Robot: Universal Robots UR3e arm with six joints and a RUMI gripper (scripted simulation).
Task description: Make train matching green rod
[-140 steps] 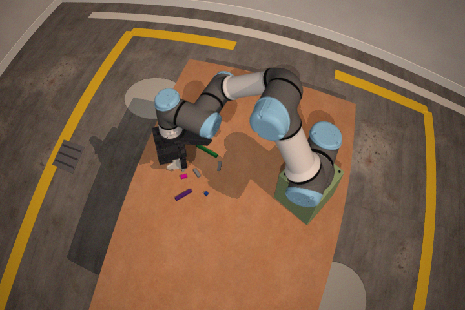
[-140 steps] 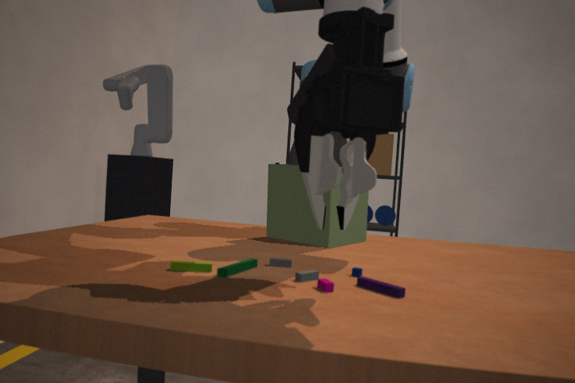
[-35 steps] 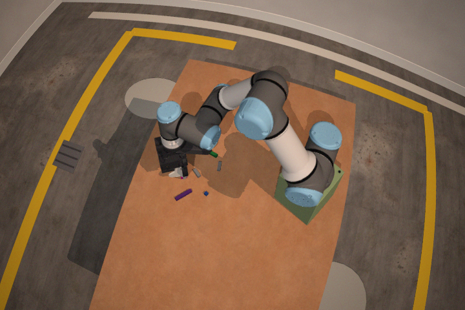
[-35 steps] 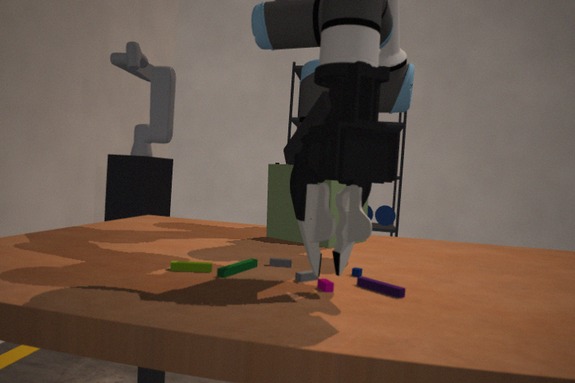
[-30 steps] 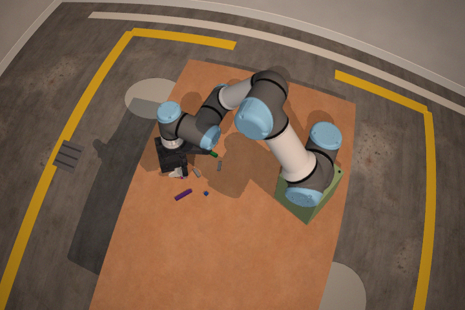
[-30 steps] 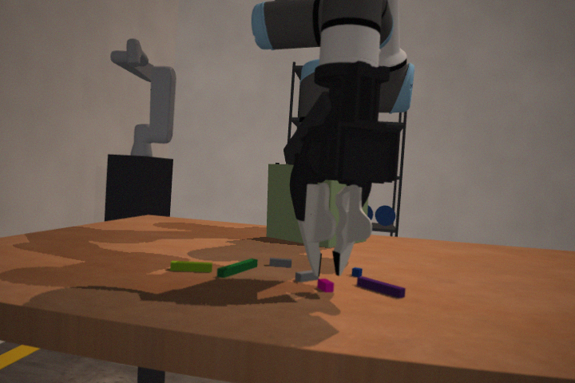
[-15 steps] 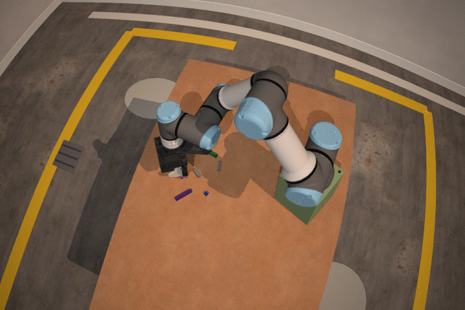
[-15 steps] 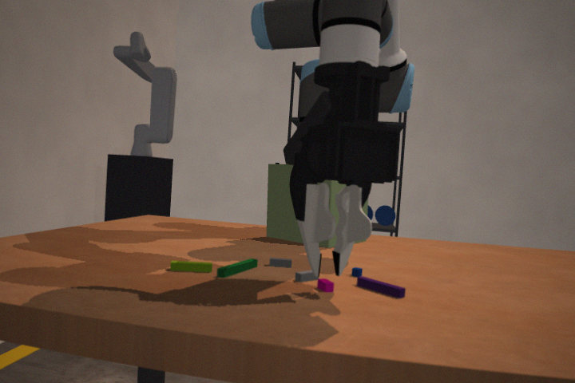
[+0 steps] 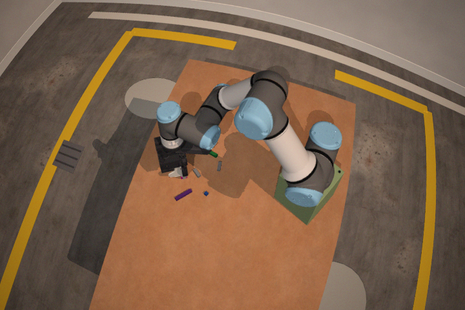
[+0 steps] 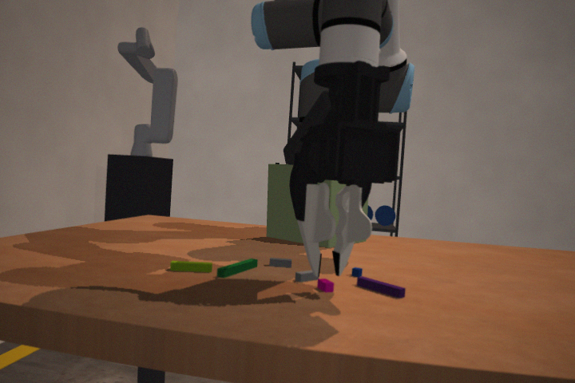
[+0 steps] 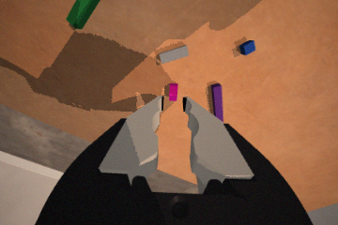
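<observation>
Top view, clock face read from the picture centre: orange-brown table (image 9: 203,252) (image 10: 501,306) (image 11: 289,155) is largest. Arm (image 9: 289,153) (image 10: 349,45) stands on a green plinth (image 9: 306,214) (image 10: 276,199) toward 4 o'clock; marks on its blue caps are too small to read. Gripper (image 9: 181,174) (image 10: 327,267) (image 11: 173,97) is toward 8 o'clock, pointing down. Claw state: open by a narrow gap, holding nothing.

Rods, by colour code, longest first; all lie flat on the table, separate. Top-view bearings are taken from the nearer grey rod (image 9: 197,172) (image 10: 306,275) (image 11: 174,54).
- Green rod (image 9: 213,154) (image 10: 237,267) (image 11: 83,13): between 1 and 2 o'clock, partly hidden by the arm.
- Purple rod (image 9: 183,194) (image 10: 381,287) (image 11: 217,101): 7 o'clock.
- Lime rod (image 10: 191,266): exterior view, 9 o'clock of the green rod.
- Grey, two: the nearer one as above; second grey rod (image 9: 219,165) (image 10: 279,262) between 2 and 3 o'clock.
- Magenta rod (image 9: 182,177) (image 10: 326,285) (image 11: 174,92): 8 o'clock; wrist view puts it at 12 o'clock of the gap between fingertips.
- Blue rod (image 9: 206,193) (image 10: 356,271) (image 11: 247,47): between 5 and 6 o'clock.
</observation>
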